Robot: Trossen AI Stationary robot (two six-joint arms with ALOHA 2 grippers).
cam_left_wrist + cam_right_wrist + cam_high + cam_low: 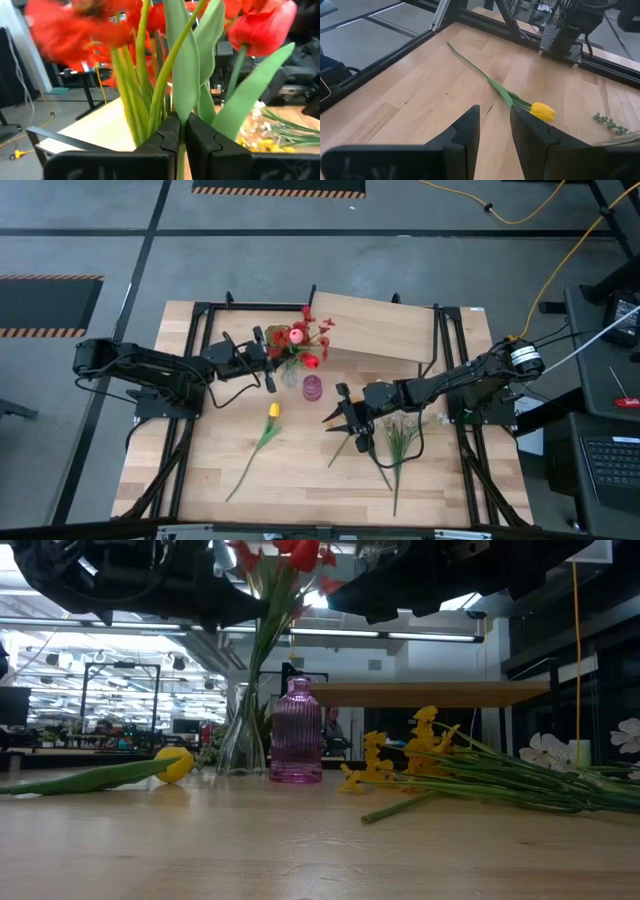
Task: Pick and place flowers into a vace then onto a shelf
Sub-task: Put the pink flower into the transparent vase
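Red-blossomed flowers (298,340) stand with their stems in a clear glass vase (240,745). My left gripper (181,137) reaches them from the table's left and is shut on a green stem. A ribbed pink vase (313,387) stands just right of the glass one. A yellow tulip (273,410) lies flat on the table, its stem running toward the near edge. My right gripper (345,432) hovers open above the table, between the tulip and a loose bunch of yellow and white flowers (400,435) lying on the table. The shelf (375,325) stands at the far side. My left gripper pinches a green stem (170,107) of the red flowers between its two fingers, below the blossoms. The fingers come in level from the table's left and lie across the stem. The stems stand upright with their lower ends in the glass vase.
Black metal frame rails (195,360) run along both sides of the tabletop. The pink vase (297,735) stands close beside the glass vase. The bunch of flowers (480,770) spreads over the table's right part. Bare wood lies near the front edge (300,480).
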